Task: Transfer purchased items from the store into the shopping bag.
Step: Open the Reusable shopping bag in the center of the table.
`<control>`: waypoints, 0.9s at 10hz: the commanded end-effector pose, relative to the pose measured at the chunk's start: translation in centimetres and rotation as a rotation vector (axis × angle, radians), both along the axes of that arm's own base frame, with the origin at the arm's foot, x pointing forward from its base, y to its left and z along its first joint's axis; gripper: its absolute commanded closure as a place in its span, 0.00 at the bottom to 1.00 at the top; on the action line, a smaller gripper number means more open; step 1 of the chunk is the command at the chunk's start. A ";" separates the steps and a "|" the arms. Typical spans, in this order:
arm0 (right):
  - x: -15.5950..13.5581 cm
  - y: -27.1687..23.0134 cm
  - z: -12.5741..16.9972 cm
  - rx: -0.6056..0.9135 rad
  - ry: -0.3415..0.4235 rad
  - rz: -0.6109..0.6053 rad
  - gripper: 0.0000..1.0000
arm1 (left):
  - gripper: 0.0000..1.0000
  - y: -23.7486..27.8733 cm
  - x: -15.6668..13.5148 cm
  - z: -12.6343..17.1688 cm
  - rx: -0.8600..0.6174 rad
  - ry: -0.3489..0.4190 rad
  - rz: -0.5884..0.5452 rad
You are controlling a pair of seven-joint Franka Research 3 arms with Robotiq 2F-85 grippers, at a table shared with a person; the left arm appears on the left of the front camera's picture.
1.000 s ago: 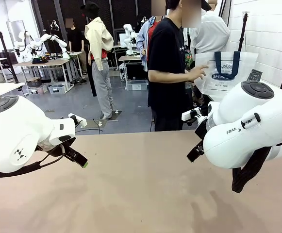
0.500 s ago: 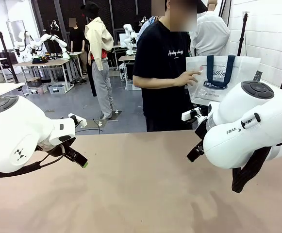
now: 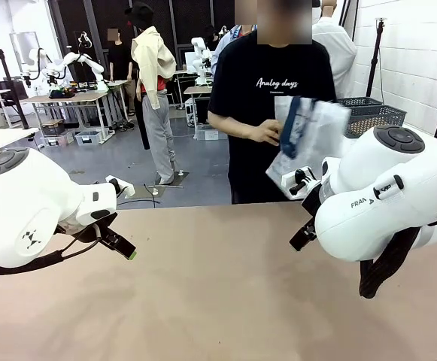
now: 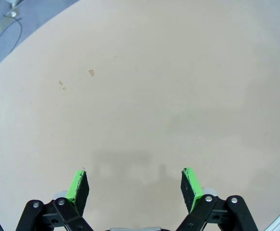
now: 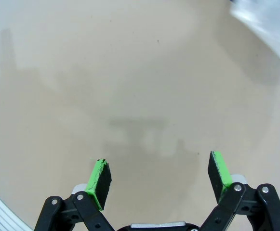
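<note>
Front view placed the task at its very start; the person across the surface (image 3: 218, 293) held the shopping bag (image 3: 312, 135) in one hand (image 3: 265, 134), lifted clear of the surface and folded or crumpled rather than opened, its navy strap showing against the whitish plastic; the dark grey mesh basket (image 3: 372, 114) stood behind the person toward the right, well apart from both arms, and whether it held the purchased items could not be told from this angle. Left wrist view showed the left gripper (image 4: 134, 175) released, its green pads wide apart over bare tan surface with nothing between them; right wrist view showed the right gripper (image 5: 160, 164) likewise spread and empty, hovering above the same plain surface. Judged from this, nothing had been transferred; neither the bag nor the basket had been set within the arms' reach, so the bag had yet to be put down and opened, the basket brought forward, and every item lifted across from one to the other; all of the work lay ahead.
</note>
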State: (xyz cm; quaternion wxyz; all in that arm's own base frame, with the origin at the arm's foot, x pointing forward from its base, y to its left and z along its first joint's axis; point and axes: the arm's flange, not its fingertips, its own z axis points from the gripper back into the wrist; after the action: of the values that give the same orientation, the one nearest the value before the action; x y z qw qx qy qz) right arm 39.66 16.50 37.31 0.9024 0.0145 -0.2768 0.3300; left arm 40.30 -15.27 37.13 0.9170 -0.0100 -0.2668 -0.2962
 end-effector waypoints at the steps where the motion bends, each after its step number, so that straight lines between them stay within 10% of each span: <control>1: 0.0 0.1 0.0 -0.002 -0.001 0.001 0.00 | 0.00 0.1 0.1 0.0 -0.002 0.000 0.003; 9: 0.0 0.1 0.0 -0.002 -0.001 0.001 0.00 | 0.00 0.1 0.1 0.0 -0.002 0.000 0.003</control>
State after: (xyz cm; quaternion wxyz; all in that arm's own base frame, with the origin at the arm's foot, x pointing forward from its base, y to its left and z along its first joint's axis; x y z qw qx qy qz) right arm 39.66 16.50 37.31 0.9024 0.0146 -0.2768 0.3300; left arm 40.30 -15.27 37.13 0.9171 -0.0100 -0.2668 -0.2962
